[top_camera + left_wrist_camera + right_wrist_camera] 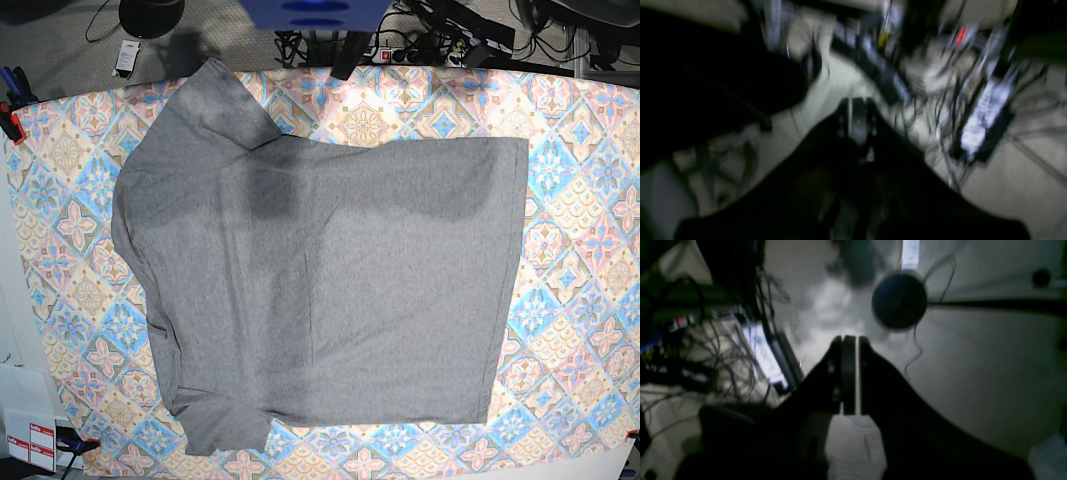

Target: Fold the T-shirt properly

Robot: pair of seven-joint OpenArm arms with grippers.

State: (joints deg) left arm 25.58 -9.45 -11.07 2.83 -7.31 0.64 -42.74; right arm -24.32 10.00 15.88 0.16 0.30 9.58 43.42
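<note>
The T-shirt (pixel 320 290) lies spread flat on the tablecloth (pixel 580 200), a large heather-grey cotton piece with a soft, even weave and no print. Its body forms a broad rectangle with a straight hem along the right side in the base view, and its two short sleeves fan out at the left, one toward the upper left corner and one at the bottom. A faint vertical crease runs through the middle of the cloth, and darker shadow bands cross its upper part. The tablecloth beneath is patterned in pastel diamonds of blue, pink and cream, and shows all around the shirt's edges. Neither arm reaches over the shirt in the base view. In the right wrist view the right gripper (pixel 857 373) shows as dark, flat-sided fingers pressed nearly together with only a thin sliver of light between them, closed on nothing, over pale floor and a tangle of cables (pixel 723 353). The left wrist view is badly blurred; the left gripper (pixel 857 120) appears as a dark, narrow shape with its fingers drawn together, seemingly empty.
</note>
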